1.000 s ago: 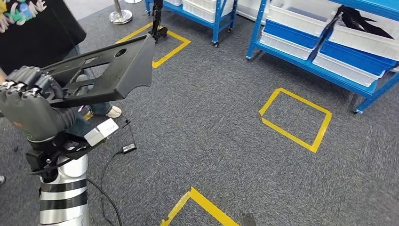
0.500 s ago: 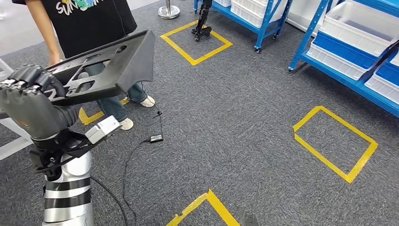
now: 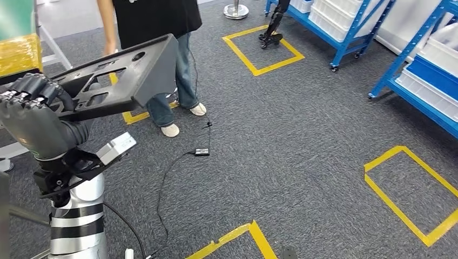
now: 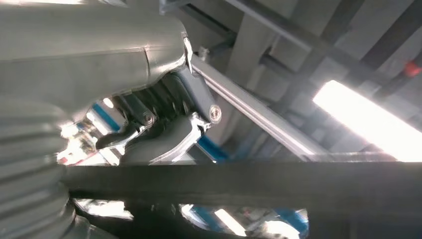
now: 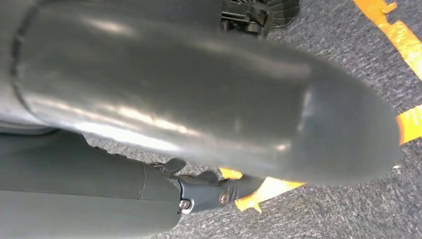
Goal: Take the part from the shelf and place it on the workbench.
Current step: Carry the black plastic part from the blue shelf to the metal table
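The left robot hand point(image 3: 33, 116) grips the black plastic part point(image 3: 121, 75), holding it raised above the grey carpet point(image 3: 281, 140); the right robot hand's point(image 5: 199, 119) state cannot be told

The camera has turned left; a person point(image 3: 162, 54) now stands nearer.

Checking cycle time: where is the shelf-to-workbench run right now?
Done: the black part is off the shelf, gripped in the left robot hand and held raised above the carpet. In hand: the carry; the blue shelves stand off to the right, and a person stands just ahead. Left: reaching the workbench and setting the part down. The right robot hand hangs blurred over the floor; I cannot tell whether it is open.
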Motion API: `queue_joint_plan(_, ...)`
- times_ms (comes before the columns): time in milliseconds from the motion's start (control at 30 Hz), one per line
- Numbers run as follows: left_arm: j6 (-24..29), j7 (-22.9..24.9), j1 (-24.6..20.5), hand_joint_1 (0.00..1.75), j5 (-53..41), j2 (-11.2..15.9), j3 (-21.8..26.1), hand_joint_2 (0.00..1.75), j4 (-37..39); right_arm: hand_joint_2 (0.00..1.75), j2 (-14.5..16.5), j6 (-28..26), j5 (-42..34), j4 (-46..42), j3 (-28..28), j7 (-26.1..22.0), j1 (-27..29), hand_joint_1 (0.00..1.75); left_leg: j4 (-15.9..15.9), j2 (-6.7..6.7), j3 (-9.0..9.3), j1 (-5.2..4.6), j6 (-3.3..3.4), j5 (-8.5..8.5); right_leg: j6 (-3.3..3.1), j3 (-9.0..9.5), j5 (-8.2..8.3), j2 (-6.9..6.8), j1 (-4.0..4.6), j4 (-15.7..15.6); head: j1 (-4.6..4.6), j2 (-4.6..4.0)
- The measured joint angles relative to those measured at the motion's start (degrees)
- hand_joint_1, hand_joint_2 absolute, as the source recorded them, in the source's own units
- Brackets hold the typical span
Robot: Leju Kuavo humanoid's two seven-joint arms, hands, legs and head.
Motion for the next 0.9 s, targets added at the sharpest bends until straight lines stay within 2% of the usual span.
queue_joint_plan(33,0.0,-0.08,-0.07,1.75,0.02,-0.05,0.05,1.75,-0.01,0.0,0.01,0.0,0.0,0.0,0.0,0.0,-0.09,0.0,-0.13,-0.74,-0.07,0.03,0.34,0.16,0.24,-0.13,-0.26,0.42,-0.15,0.27,0.0,0.0)
queue_joint_plan(100,0.0,-0.2,-0.34,1.75,0.09,-0.31,0.08,1.75,0.02,0.0,0.02,0.0,-0.01,-0.01,0.01,-0.01,-0.22,0.0,-0.38,-2.2,-0.15,0.26,1.09,0.51,0.38,-1.66,-2.11,3.53,-0.43,3.46,0.12,0.0)
queue_joint_plan(133,0.0,-0.25,-0.46,1.75,0.12,-0.49,0.04,1.75,0.04,0.0,0.01,0.0,-0.01,-0.01,0.02,-0.01,-0.2,0.0,-0.42,-2.96,-0.24,0.35,1.36,0.64,0.23,-3.33,-3.65,5.55,-0.57,6.86,0.23,0.0)
queue_joint_plan(167,0.0,-0.29,-0.54,1.75,0.14,-0.62,0.0,1.75,0.08,0.0,0.01,0.0,-0.02,-0.01,0.02,-0.01,-0.12,0.0,-0.42,-3.79,-0.37,0.34,1.58,0.74,0.01,-5.36,-5.28,6.81,-0.6,10.98,0.33,0.0)
queue_joint_plan(200,0.0,-0.33,-0.55,1.75,0.14,-0.71,-0.01,1.75,0.15,0.0,0.01,0.0,-0.02,-0.01,0.02,0.01,-0.01,0.0,-0.42,-4.7,-0.48,0.32,1.72,0.83,-0.08,-7.3,-6.49,7.4,-0.61,14.7,0.43,0.0)
queue_joint_plan(233,0.0,-0.37,-0.53,1.75,0.14,-0.73,-0.02,1.75,0.23,0.0,0.01,0.0,-0.02,-0.01,0.02,0.02,0.08,0.0,-0.41,-5.67,-0.56,0.3,1.78,0.9,0.04,-8.55,-6.86,7.66,-0.61,16.79,0.44,0.0)
queue_joint_plan(267,0.0,-0.39,-0.52,1.75,0.14,-0.73,-0.02,1.75,0.32,0.0,0.01,0.0,-0.02,-0.01,0.02,0.02,0.12,0.0,-0.41,-6.62,-0.6,0.3,1.8,0.98,0.33,-8.68,-6.26,7.82,-0.65,16.54,0.44,0.0)
queue_joint_plan(300,0.0,-0.41,-0.52,1.75,0.15,-0.73,-0.01,1.75,0.39,0.0,0.01,0.0,-0.02,-0.01,0.02,0.03,0.12,0.0,-0.41,-7.54,-0.6,0.31,1.75,1.06,0.7,-7.67,-4.88,8.1,-0.72,14.05,0.45,0.0)
queue_joint_plan(333,0.0,-0.44,-0.52,1.75,0.17,-0.73,-0.01,1.75,0.42,0.0,-0.01,0.0,-0.01,0.0,0.02,0.03,0.08,0.0,-0.41,-8.42,-0.61,0.34,1.64,1.17,1.05,-5.8,-3.06,9.01,-0.89,9.92,0.46,0.0)
queue_joint_plan(367,0.0,-0.49,-0.52,1.75,0.23,-0.73,0.0,1.75,0.42,0.0,-0.04,0.02,-0.01,0.0,0.03,0.03,0.04,0.0,-0.36,-9.23,-0.67,0.29,1.44,1.28,1.22,-3.95,-1.52,10.5,-1.04,5.87,0.43,0.0)
queue_joint_plan(400,0.0,-0.55,-0.52,1.75,0.33,-0.75,0.02,1.75,0.43,0.0,-0.07,0.05,0.0,0.0,0.03,0.03,0.01,0.0,-0.33,-9.88,-0.78,0.25,1.21,1.39,1.17,-2.51,-0.45,11.69,-1.14,2.86,0.41,0.0)
queue_joint_plan(433,0.0,-0.62,-0.52,1.75,0.44,-0.77,0.05,1.75,0.43,0.0,-0.09,0.08,0.0,0.0,0.05,0.03,-0.01,0.0,-0.34,-10.47,-0.93,0.23,0.91,1.55,0.99,-1.65,0.14,12.57,-1.12,1.15,0.38,0.0)
queue_joint_plan(467,0.0,-0.67,-0.51,1.75,0.54,-0.79,0.1,1.75,0.44,0.0,-0.09,0.11,0.0,0.0,0.07,0.04,-0.04,0.0,-0.44,-11.0,-1.1,0.24,0.56,1.74,0.71,-1.42,0.31,12.67,-0.95,0.77,0.34,0.0)
queue_joint_plan(500,0.0,-0.71,-0.5,1.75,0.63,-0.8,0.15,1.75,0.44,0.0,-0.07,0.12,0.0,0.0,0.1,0.04,-0.06,0.0,-0.6,-11.55,-1.27,0.33,0.2,1.99,0.36,-1.31,0.53,11.95,-0.83,0.66,0.36,0.0)
queue_joint_plan(533,0.0,-0.76,-0.47,1.75,0.69,-0.8,0.22,1.75,0.44,0.0,-0.03,0.13,0.01,0.0,0.16,0.05,-0.11,0.0,-0.56,-11.38,-1.47,0.39,-0.08,2.05,0.0,-1.24,0.76,11.23,-0.85,0.54,0.33,0.0)
queue_joint_plan(567,0.0,-0.79,-0.5,1.75,0.75,-0.8,0.27,1.75,0.45,0.0,0.01,0.14,0.01,0.0,0.23,0.05,-0.15,0.0,0.03,-10.22,-1.84,0.32,-0.29,1.63,-0.39,-1.19,0.96,10.49,-0.94,0.36,0.25,0.0)
queue_joint_plan(600,0.0,-0.82,-0.55,1.75,0.8,-0.8,0.32,1.75,0.45,0.0,0.05,0.15,0.01,0.0,0.31,0.05,-0.16,0.0,1.67,-8.5,-2.6,0.22,-0.45,0.55,-0.84,-1.14,1.12,9.66,-1.02,0.17,0.09,0.0)
queue_joint_plan(633,0.0,-0.91,-0.59,1.75,0.85,-0.8,0.34,1.75,0.46,0.0,0.09,0.15,0.01,0.0,0.38,0.05,-0.14,0.0,4.46,-6.38,-3.8,0.16,-0.55,-1.17,-1.15,-1.12,1.16,8.82,-1.02,0.09,-0.06,0.0)
queue_joint_plan(667,0.0,-0.98,-0.62,1.75,0.91,-0.8,0.36,1.75,0.5,0.0,0.09,0.15,0.01,0.0,0.42,0.05,-0.05,0.0,8.07,-4.84,-5.41,0.13,-0.71,-3.12,-1.36,-1.14,1.14,8.01,-0.87,0.08,-0.2,0.0)
queue_joint_plan(700,0.0,-1.09,-0.56,1.75,0.96,-0.8,0.4,1.75,0.56,0.0,0.05,0.15,0.0,0.0,0.44,0.05,0.05,0.0,11.75,-4.1,-7.05,0.22,-0.88,-4.79,-1.49,-1.16,1.11,7.11,-0.74,0.09,-0.26,0.0)
queue_joint_plan(733,0.0,-1.19,-0.47,1.75,1.01,-0.8,0.46,1.75,0.64,0.0,0.02,0.15,0.0,0.0,0.45,0.05,0.13,0.0,14.33,-3.74,-8.15,0.31,-0.99,-5.67,-1.51,-1.18,1.09,6.19,-0.66,0.09,-0.24,0.0)
queue_joint_plan(767,0.0,-1.27,-0.39,1.75,1.05,-0.8,0.56,1.75,0.73,0.0,-0.01,0.15,0.0,0.0,0.45,0.05,0.15,0.0,14.92,-3.47,-8.24,0.37,-1.07,-5.52,-1.53,-1.19,1.06,5.27,-0.62,0.1,-0.27,0.0)
queue_joint_plan(800,0.0,-1.34,-0.33,1.75,1.08,-0.8,0.64,1.75,0.78,0.0,-0.01,0.15,0.0,0.0,0.46,0.05,0.13,0.0,13.31,-3.11,-7.17,0.4,-1.09,-4.46,-1.54,-1.17,1.02,4.4,-0.61,0.11,-0.27,0.0)
queue_joint_plan(833,0.0,-1.38,-0.33,1.75,1.11,-0.8,0.71,1.75,0.81,0.0,0.04,0.15,0.0,0.0,0.46,0.05,0.08,0.0,9.87,-2.42,-5.11,0.41,-1.06,-2.83,-1.52,-1.1,0.94,3.6,-0.61,0.13,-0.27,0.0)
queue_joint_plan(867,0.0,-1.42,-0.35,1.75,1.15,-0.8,0.76,1.75,0.81,0.0,0.07,0.15,0.0,0.0,0.46,0.05,0.03,0.0,5.93,-1.13,-2.82,0.26,-0.99,-1.54,-1.42,-1.01,0.83,2.92,-0.49,0.14,-0.3,0.0)
queue_joint_plan(900,0.0,-1.44,-0.38,1.75,1.17,-0.82,0.78,1.75,0.81,0.0,0.11,0.15,0.0,0.0,0.47,0.05,0.0,0.0,2.77,-0.18,-1.03,0.12,-0.75,-0.63,-1.24,-0.95,0.68,2.33,-0.26,0.19,-0.23,0.0)
